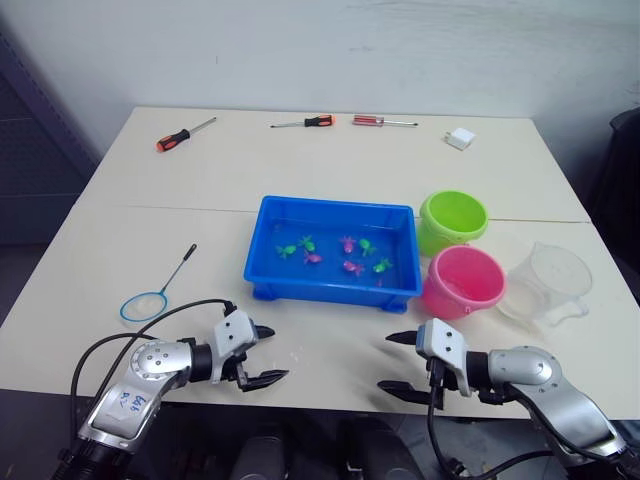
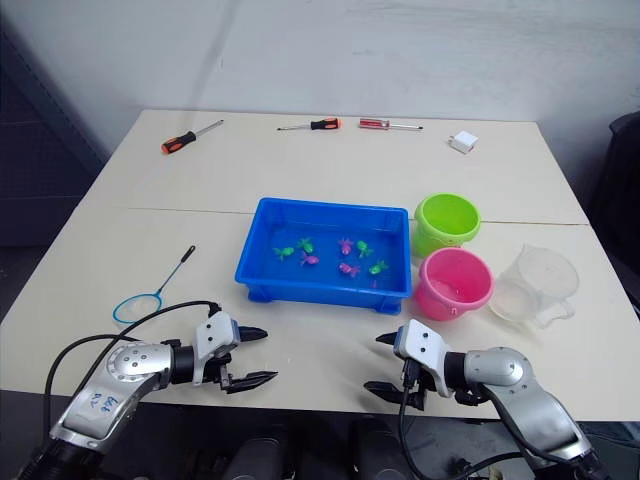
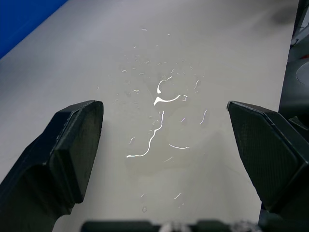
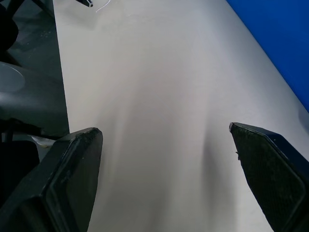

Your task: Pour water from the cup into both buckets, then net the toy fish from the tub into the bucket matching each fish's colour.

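The blue tub (image 1: 268, 275) sits mid-table holding water and several small green and pink toy fish (image 1: 347, 243). Right of it stand the lime green bucket (image 1: 452, 220) and, nearer to me, the pink bucket (image 1: 462, 282). The clear cup (image 1: 549, 283) stands upright right of the pink bucket. The blue-rimmed net (image 1: 147, 305) lies flat on the table left of the tub. My left gripper (image 1: 268, 354) hovers open over the table's near edge, right of the net. My right gripper (image 1: 397, 363) is open near the front edge, below the pink bucket. Neither holds anything.
Three screwdrivers (image 1: 184, 133) (image 1: 305, 122) (image 1: 382, 121) and a small white block (image 1: 460, 138) lie along the far side of the table. Water droplets (image 3: 161, 111) wet the tabletop between my left gripper's fingers.
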`<state>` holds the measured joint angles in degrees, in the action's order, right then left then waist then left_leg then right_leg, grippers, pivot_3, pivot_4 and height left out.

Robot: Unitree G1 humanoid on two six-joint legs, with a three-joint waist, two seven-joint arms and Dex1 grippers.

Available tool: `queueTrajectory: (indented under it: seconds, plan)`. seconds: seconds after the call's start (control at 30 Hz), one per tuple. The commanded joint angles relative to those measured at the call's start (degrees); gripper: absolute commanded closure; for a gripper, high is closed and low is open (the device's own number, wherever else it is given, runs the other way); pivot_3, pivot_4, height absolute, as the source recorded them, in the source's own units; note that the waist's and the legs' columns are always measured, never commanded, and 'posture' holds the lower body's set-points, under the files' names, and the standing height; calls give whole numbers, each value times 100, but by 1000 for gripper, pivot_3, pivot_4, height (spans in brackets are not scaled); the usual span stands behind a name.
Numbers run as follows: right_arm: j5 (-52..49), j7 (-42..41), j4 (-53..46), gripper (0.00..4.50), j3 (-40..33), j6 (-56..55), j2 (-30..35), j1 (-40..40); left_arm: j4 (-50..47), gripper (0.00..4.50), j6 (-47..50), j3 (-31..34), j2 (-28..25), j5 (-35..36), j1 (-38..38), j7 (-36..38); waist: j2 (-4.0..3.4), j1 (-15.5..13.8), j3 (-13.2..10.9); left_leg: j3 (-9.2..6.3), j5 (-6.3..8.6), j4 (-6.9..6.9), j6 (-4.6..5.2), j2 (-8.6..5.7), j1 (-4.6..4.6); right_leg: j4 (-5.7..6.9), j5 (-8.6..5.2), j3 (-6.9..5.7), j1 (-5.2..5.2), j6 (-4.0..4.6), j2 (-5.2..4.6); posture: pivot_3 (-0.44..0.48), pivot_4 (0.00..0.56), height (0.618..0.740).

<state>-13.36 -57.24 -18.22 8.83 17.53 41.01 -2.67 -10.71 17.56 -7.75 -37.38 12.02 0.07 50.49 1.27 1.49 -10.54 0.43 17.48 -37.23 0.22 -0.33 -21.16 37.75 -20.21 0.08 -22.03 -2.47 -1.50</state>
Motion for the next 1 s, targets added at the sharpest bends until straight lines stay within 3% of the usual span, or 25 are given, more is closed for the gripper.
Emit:
queueTrajectory:
  seconds: [0.03, 0.3, 0.5, 0.63, 0.83, 1.0]
  plan:
    - [-39, 33, -178, 0, -78, -103, 24, -60, -84, 76, -57, -63, -27, -4, -50, 119, 0, -3, 0, 0, 0, 0, 0, 0, 0, 0, 0, 0, 0, 0, 0, 0, 150, 740]
    - [-391, 487, -811, 0, -759, 190, 8, -636, -522, 76, 540, 5, 187, 630, -404, 338, 0, -11, 0, 0, 0, 0, 0, 0, -2, 0, 0, -1, 0, 0, 0, 0, 150, 740]
    - [-2114, 1208, -2286, 0, -2647, 1318, -448, -2189, -959, 76, 1606, 343, 190, 2057, -1351, 944, -1, -97, -1, -2, 1, -1, -2, 0, -1, -2, 0, -3, 7, -1, 1, 0, 150, 740]
    - [-2806, 1937, -2710, 0, -3730, 1576, -923, -2822, -833, 76, 2180, 611, 189, 2787, -2267, 1090, -1, -118, 0, -1, -1, -1, -7, 2, 4, -1, 0, -2, 11, -1, 4, 0, 150, 740]
    - [-3053, 3458, -2445, 0, -4745, 1836, -1491, -2736, -293, 76, 2552, 864, 434, 3178, -3591, 921, 1, -125, 2, -3, -2, -7, -8, 1, 11, -1, 2, -2, 21, -4, 6, 0, 150, 740]
    - [-2610, 4293, -1675, 0, -5117, 1851, -1522, -2260, 75, 76, 2586, 634, 895, 2920, -4421, 454, 0, -143, 1, 3, -17, -5, -33, -4, 8, -5, 1, 3, 17, -6, 6, 0, 150, 740]
